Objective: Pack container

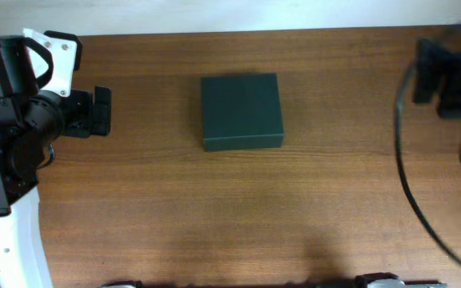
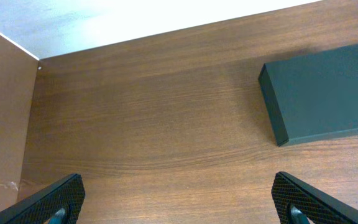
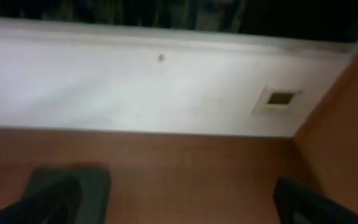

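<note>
In the left wrist view, closest to the wood, the left gripper (image 2: 179,205) has its two dark fingers (image 2: 51,198) at the frame's bottom corners. They are spread wide, with only bare table (image 2: 154,124) between them. The container (image 2: 321,92) lies ahead and to their right, closed and flat.

The right wrist view is blurred. The right gripper (image 3: 188,202) also stands wide apart and empty. A dark block behind one of its fingers may be the container, though I cannot tell. Only this view shows the small square plate (image 3: 280,98) set in the white wall.

Only the overhead view shows both arms at once. The left gripper (image 1: 102,110) is well apart to the container's (image 1: 242,110) left and level with it. The right gripper (image 1: 426,76), smeared, is well apart to the container's right, with a black cable (image 1: 402,176) looping below it.
</note>
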